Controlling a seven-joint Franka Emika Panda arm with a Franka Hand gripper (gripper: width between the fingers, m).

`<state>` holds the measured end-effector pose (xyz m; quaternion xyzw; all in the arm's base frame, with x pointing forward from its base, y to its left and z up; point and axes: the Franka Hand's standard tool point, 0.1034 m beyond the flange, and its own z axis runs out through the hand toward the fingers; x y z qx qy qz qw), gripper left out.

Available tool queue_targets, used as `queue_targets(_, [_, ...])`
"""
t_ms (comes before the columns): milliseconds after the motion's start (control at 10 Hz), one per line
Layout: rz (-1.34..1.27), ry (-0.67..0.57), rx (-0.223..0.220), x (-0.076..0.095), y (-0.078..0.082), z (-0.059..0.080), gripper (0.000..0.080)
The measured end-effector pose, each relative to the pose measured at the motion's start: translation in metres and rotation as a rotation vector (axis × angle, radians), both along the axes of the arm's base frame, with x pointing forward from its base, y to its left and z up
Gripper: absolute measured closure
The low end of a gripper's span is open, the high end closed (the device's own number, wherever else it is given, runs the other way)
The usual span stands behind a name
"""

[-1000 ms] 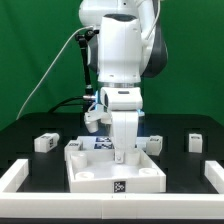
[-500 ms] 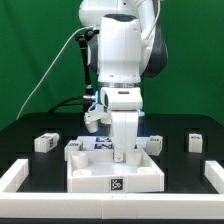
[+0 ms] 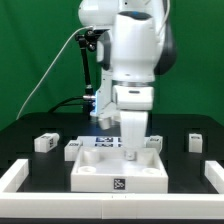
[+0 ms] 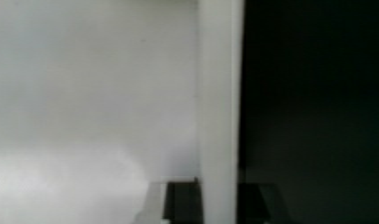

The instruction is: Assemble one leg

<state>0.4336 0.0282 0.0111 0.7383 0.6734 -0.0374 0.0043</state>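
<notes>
The large white square panel (image 3: pixel 100 166) lies at the table's centre; it is not a leg. My gripper (image 3: pixel 131 152) reaches down onto its right part. In the wrist view my gripper (image 4: pixel 218 192) has its dark fingers (image 4: pixel 182 205) on either side of a thin upright white edge of the panel (image 4: pixel 220 100), shut on it, with the panel's flat face (image 4: pixel 97 110) on one side and black table on the other. Small white legs with marker tags lie loose: one at the exterior view's left (image 3: pixel 44 143), one by the panel's back left corner (image 3: pixel 73 146), one at the right (image 3: pixel 196 142).
Another leg (image 3: pixel 155 143) sits by the panel's back right corner. The marker board (image 3: pixel 100 141) lies behind the panel, partly hidden by the arm. A low white rail (image 3: pixel 18 176) borders the table at the front left, and another (image 3: pixel 211 176) at the front right.
The arm has swung toward the exterior view's right, and the white panel has shifted slightly to the right with the gripper. The loose legs have not moved.
</notes>
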Motion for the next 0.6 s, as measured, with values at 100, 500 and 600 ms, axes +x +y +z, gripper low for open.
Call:
queue_targets(100, [-0.015, 0.001, -0.008, 0.0049, 0.0133, 0.0011, 0.0741])
queue_targets(500, [0.000, -0.003, -0.004, 0.0125, 0.0205, -0.0017, 0.0741])
queue_targets(600, [0.000, -0.003, -0.004, 0.0125, 0.0205, -0.0018, 0.0741])
